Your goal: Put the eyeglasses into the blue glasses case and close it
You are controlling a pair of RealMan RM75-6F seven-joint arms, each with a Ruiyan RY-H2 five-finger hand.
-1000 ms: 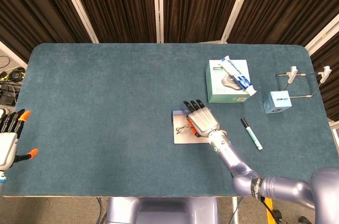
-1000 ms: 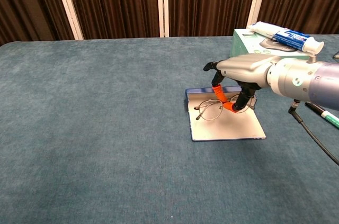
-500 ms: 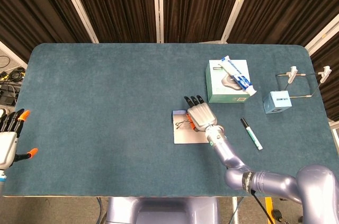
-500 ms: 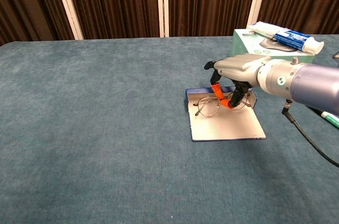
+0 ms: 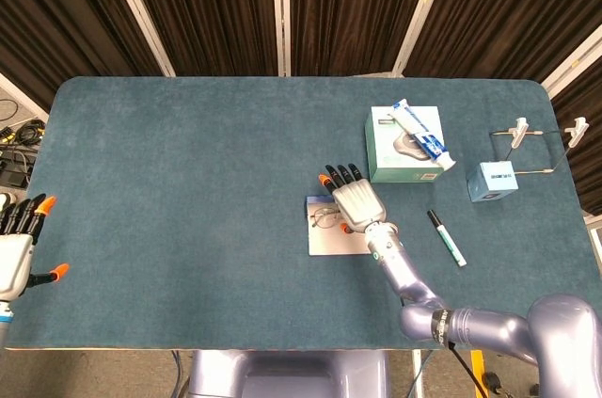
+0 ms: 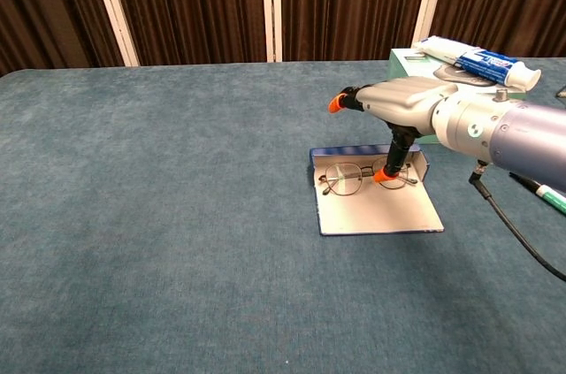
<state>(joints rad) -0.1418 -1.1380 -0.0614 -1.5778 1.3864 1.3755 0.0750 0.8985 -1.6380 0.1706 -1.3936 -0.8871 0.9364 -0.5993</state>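
The blue glasses case [image 6: 382, 211] lies open and flat at mid-table, its pale lining up and a blue wall along its far edge; the head view shows the case [image 5: 328, 242] too. The thin-framed eyeglasses [image 6: 347, 180] lie on the lining near that far wall, partly hidden by the hand in the head view [image 5: 324, 220]. My right hand [image 6: 398, 102] hovers over the case's far right part with its fingers stretched forward. Its thumb points down, with the orange tip at the glasses' right lens. My left hand [image 5: 15, 246] rests open at the table's left edge, holding nothing.
A teal box [image 5: 404, 149] with a toothpaste tube [image 5: 423, 135] on top stands behind the case to the right. A marker [image 5: 448, 238], a small blue cube [image 5: 493, 181] and a wire frame with clips [image 5: 538, 142] lie further right.
My right hand's fingers have lifted off the eyeglasses and straightened forward. The glasses, lifted a second ago, now lie on the case lining closer to its far wall.
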